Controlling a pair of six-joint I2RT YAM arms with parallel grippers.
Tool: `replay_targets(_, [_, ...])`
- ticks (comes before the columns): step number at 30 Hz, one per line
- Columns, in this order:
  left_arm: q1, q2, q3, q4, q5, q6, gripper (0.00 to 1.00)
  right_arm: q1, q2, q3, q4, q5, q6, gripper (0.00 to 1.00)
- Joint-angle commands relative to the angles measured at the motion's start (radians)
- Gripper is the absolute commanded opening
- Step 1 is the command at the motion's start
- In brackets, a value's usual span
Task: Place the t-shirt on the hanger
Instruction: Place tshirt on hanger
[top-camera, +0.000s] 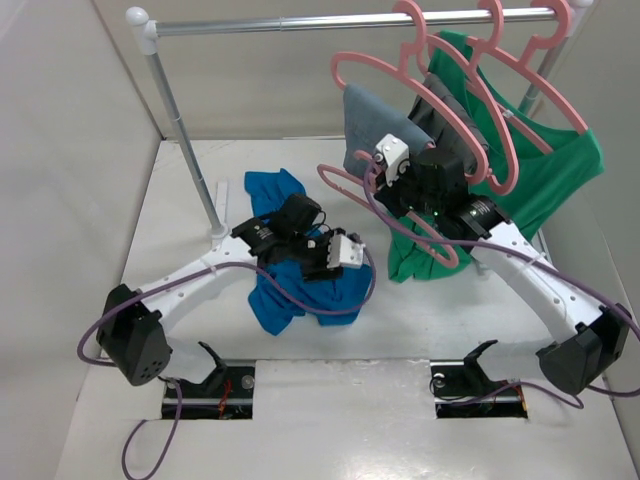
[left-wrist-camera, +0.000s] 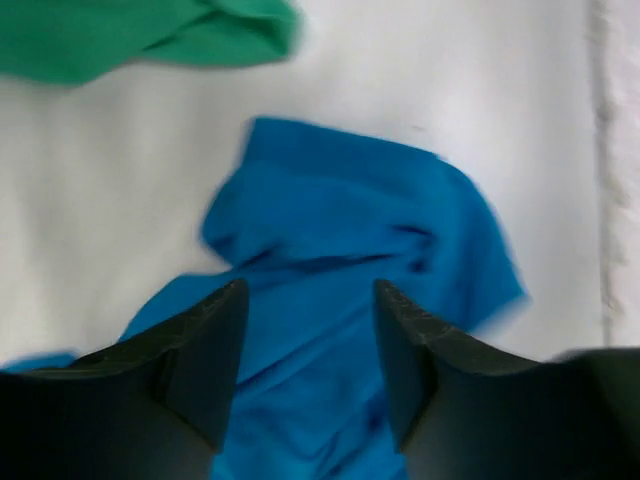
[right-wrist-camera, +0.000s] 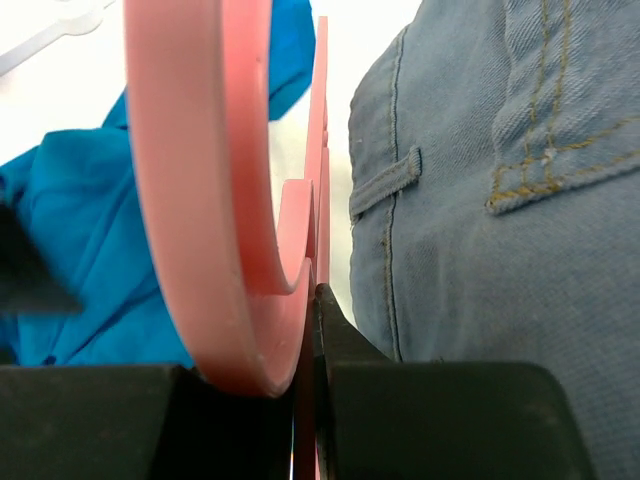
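Crumpled soft blue t-shirt (left-wrist-camera: 350, 230) on counter (top-camera: 450, 320); left end effector (left-wrist-camera: 310, 300) open above it; right end effector (right-wrist-camera: 305, 330) clamps smooth pink hanger (right-wrist-camera: 190, 180).

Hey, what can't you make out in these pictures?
- Top view: the left arm covers the middle of the t-shirt.
- Left wrist view: blurred; unclear whether the open left gripper touches the cloth.
- Right wrist view: the hanger in the right gripper is cut off by the frame edges, hook only partly seen.
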Motion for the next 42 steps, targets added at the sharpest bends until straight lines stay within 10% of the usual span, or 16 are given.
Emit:
replay_targets(1, [0.030, -0.033, -0.032, 0.147, -0.125, -0.249, 0.49, -0.008, -0.048, 0.003, 0.020, -0.031, -0.026, 0.00])
replay_targets(4, [0.075, -0.082, -0.054, 0.164, -0.162, -0.278, 0.81, 0.003, -0.057, -0.017, 0.011, -0.043, -0.035, 0.00])
replay_targets(14, [0.291, -0.160, -0.208, -0.164, -0.197, 0.149, 0.45, 0.098, -0.056, -0.035, 0.001, -0.052, -0.055, 0.00])
replay_targets(21, [0.300, -0.237, -0.301, -0.051, -0.125, 0.283, 0.63, 0.107, -0.036, -0.035, -0.020, -0.071, -0.065, 0.00])
replay_targets(30, [0.314, -0.107, -0.362, 0.003, -0.257, 0.271, 0.61, 0.116, -0.036, -0.035, -0.039, -0.080, -0.074, 0.00])
replay_targets(36, [0.314, -0.084, -0.303, -0.033, -0.228, 0.242, 0.00, 0.126, -0.036, -0.006, -0.098, -0.080, -0.083, 0.00])
replay_targets(42, [0.426, -0.003, 0.003, -0.131, -0.059, -0.016, 0.00, 0.150, -0.056, 0.101, -0.241, -0.117, -0.154, 0.00])
